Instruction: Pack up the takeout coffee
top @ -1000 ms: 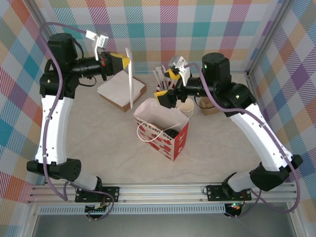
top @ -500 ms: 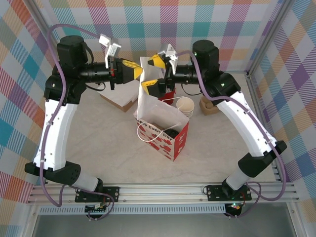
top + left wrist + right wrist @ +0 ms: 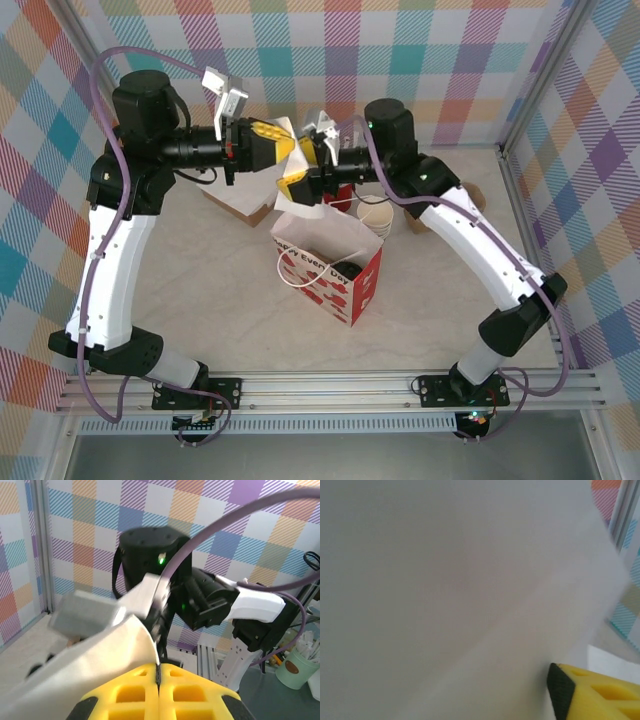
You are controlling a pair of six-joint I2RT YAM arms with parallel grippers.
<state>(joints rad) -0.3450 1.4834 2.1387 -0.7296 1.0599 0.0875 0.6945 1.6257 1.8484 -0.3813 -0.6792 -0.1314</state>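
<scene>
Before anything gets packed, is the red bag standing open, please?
Open and upright: the red bag stands mouth-up, its white interior showing.

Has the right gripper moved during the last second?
Yes. Judged against the red bag, the right gripper went left, and now it is behind the bag's back left corner.

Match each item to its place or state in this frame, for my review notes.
1 red-and-white paper bag
2 white paper sheet
3 cream paper cup
4 left gripper

A shut on the sheet
B standing open on the table
C held up in the air
D just behind the bag's right corner

Pairs: 1-B, 2-C, 3-D, 4-A
</scene>
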